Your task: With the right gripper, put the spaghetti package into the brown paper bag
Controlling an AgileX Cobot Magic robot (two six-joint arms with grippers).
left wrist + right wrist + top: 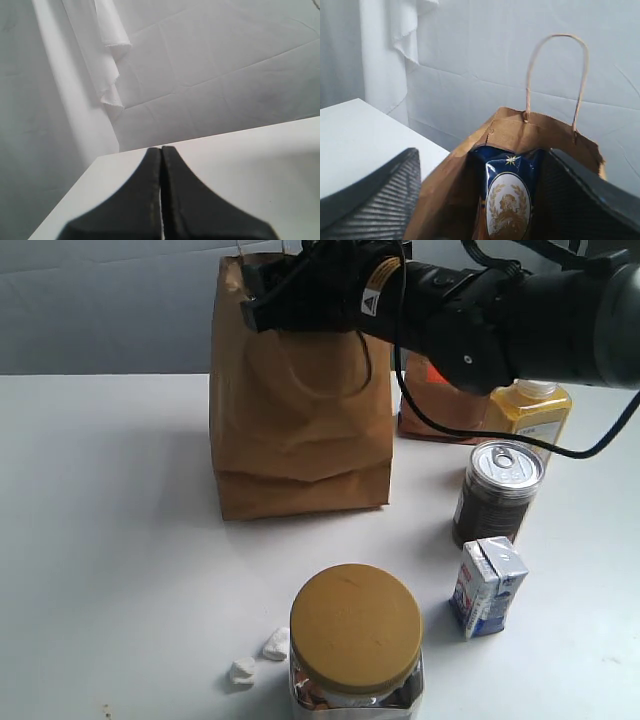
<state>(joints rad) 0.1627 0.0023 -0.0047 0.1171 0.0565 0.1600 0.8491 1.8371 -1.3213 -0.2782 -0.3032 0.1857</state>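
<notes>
The brown paper bag (300,430) stands upright at the back of the white table. My right gripper (290,300) hovers over its open top, the black arm reaching in from the right. In the right wrist view the spaghetti package (507,200) stands inside the bag (450,190), its navy end with the gold oval emblem showing. The right gripper (484,150) is open, its fingers (380,200) spread wide to either side of the package. The exterior view hides the package. My left gripper (161,147) is shut on nothing, over a bare table corner.
A jar with a mustard lid (355,640) stands at the front, white bits (260,655) beside it. To the right are a small carton (487,585), a ring-pull can (497,495), a yellow bottle (530,410) and a brown pouch with orange label (435,400).
</notes>
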